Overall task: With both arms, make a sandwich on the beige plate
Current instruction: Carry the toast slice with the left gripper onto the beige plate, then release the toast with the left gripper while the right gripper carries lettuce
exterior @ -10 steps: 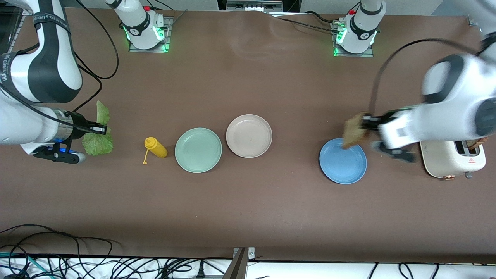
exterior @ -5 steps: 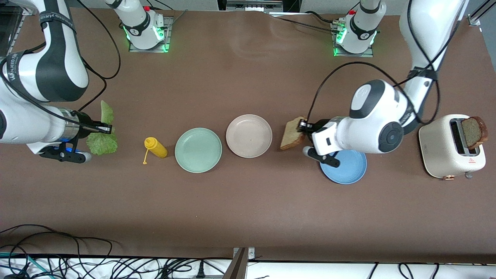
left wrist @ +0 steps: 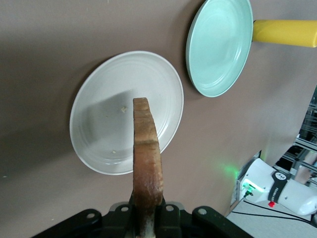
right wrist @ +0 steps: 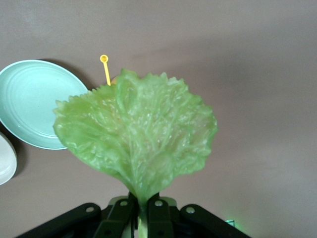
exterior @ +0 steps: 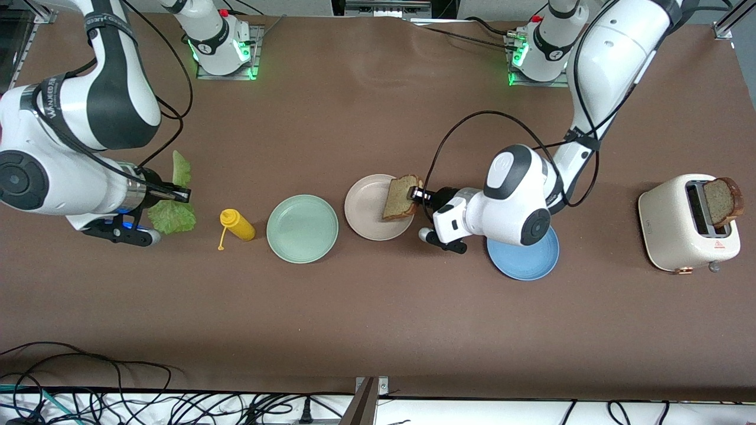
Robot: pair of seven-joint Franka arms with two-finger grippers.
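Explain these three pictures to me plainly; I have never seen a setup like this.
Two white robot arms work at a brown table. One picture looks down from a high camera across from them; the other two come from cameras on the arms' wrists. The left tool is shut on a bread slice over the beige plate. The right tool is shut on a lettuce leaf, at its own end of the table. Also there: a yellow squeeze bottle, a mint-green plate, a blue plate and a toaster with a second slice.
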